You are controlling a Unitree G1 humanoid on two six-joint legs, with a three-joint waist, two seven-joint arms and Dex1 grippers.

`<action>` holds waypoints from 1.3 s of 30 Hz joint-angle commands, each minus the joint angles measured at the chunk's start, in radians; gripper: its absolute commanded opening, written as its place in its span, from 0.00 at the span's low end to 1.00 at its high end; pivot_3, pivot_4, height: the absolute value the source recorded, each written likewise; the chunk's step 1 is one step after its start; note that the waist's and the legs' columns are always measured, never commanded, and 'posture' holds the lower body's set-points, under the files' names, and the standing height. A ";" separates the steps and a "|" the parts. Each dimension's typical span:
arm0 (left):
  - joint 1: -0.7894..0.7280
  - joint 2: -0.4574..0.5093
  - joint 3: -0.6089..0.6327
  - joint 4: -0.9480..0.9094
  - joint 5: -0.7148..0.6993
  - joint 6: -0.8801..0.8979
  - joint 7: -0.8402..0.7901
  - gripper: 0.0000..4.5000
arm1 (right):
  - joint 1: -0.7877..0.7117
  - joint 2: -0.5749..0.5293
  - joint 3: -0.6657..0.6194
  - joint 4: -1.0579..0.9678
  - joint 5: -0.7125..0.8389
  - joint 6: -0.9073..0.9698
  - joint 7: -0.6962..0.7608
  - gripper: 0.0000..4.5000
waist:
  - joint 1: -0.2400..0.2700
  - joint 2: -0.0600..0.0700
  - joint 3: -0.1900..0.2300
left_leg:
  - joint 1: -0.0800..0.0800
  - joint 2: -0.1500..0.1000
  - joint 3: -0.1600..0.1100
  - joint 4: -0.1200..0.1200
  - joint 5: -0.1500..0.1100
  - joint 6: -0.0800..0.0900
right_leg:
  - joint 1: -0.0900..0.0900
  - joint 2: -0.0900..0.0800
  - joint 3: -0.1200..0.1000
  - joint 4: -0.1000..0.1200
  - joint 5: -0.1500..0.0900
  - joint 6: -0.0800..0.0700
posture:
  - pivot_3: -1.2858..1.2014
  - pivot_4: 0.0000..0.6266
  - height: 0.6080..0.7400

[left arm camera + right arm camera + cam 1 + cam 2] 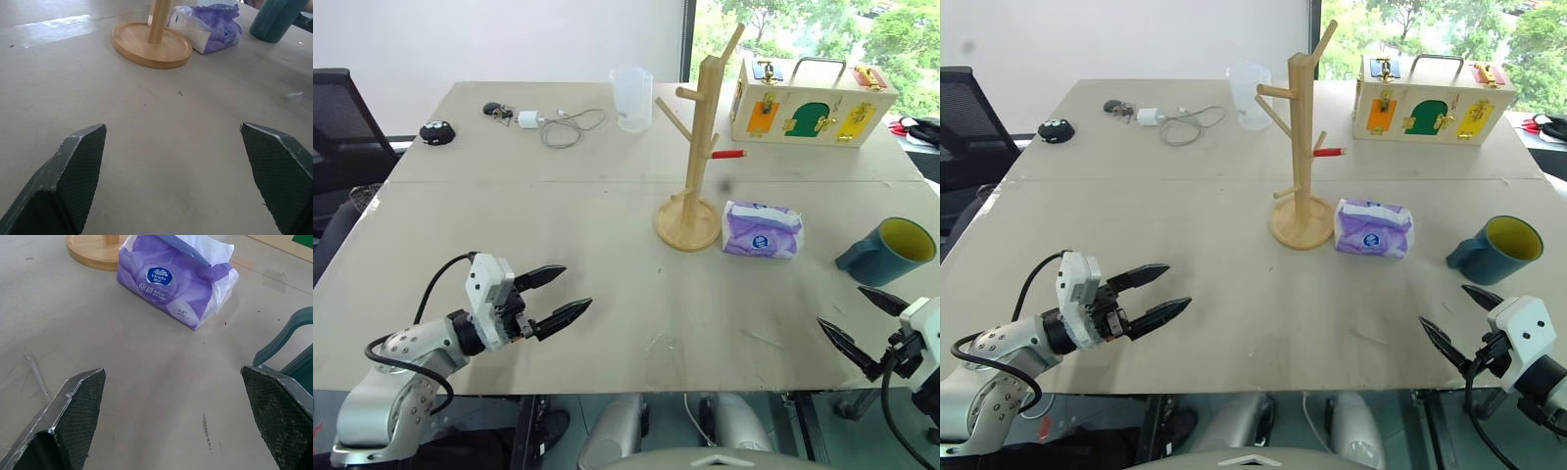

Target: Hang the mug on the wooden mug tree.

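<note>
Tissue pack (762, 229) between mug tree (696, 147) and mug (889, 251); latch box (813, 103) behind.

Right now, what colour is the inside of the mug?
Yellow inside the teal-blue mug, clearest in the left eye view.

Looks like an office or lab test room. Big plain bench (558, 255) mid-frame, black office chair (337, 117) at upper left, bare white wall (509, 39) behind, full-height window (822, 29) with trees at upper right. Charger and cable (558, 122) lie at the bench's far side.
</note>
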 commanded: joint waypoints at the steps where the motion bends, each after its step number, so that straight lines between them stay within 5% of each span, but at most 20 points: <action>1: -0.028 0.010 0.005 -0.027 -0.034 -0.003 -0.032 1.00 | -0.041 -0.019 0.004 -0.074 0.018 0.036 -0.030 0.99 | 0.000 0.000 0.000 | 0.000 0.000 0.000 0.000 0.000 0.000 | 0.000 0.000 0.000 0.000 0.000 0.000 | 0.52 0.24 1.00; 10: -0.091 0.025 -0.012 -0.049 -0.103 -0.024 -0.191 1.00 | -0.434 -0.215 0.268 -0.134 -0.026 0.315 -0.086 0.99 | -0.006 0.000 0.000 | 0.000 0.000 0.000 0.001 0.002 -0.004 | 0.000 0.000 0.000 0.000 0.000 0.000 | 0.52 0.24 1.00; 18: -0.063 0.007 0.007 -0.069 -0.106 -0.028 -0.174 1.00 | -0.829 -0.134 0.627 0.172 -0.295 0.294 -0.152 0.99 | -0.018 -0.001 0.001 | -0.002 0.000 0.000 0.000 0.002 -0.004 | -0.002 0.000 -0.001 -0.001 0.000 0.000 | 0.52 0.24 1.00; 23: -0.036 -0.012 0.006 -0.100 -0.100 -0.031 -0.142 1.00 | -0.988 -0.027 0.707 0.362 -0.394 0.372 -0.224 0.99 | -0.027 -0.001 0.001 | -0.002 -0.001 0.001 0.000 0.003 -0.004 | -0.003 0.000 0.000 0.000 0.000 0.000 | 0.52 0.24 1.00; 32: -0.028 -0.033 0.004 -0.121 -0.100 -0.030 -0.093 1.00 | -1.002 0.000 0.702 0.387 -0.437 0.384 -0.213 0.05 | -0.026 -0.001 0.001 | -0.003 -0.001 0.000 -0.001 0.003 -0.004 | -0.004 0.000 0.000 0.000 0.000 0.000 | 0.52 0.24 1.00; 39: -0.045 -0.055 -0.002 -0.101 -0.090 -0.051 -0.085 1.00 | -1.047 -0.006 0.642 0.354 -0.464 0.409 -0.250 0.02 | -0.026 0.000 0.001 | -0.003 -0.001 0.000 -0.001 0.003 -0.004 | -0.005 0.000 0.001 0.000 0.000 0.000 | 0.52 0.24 1.00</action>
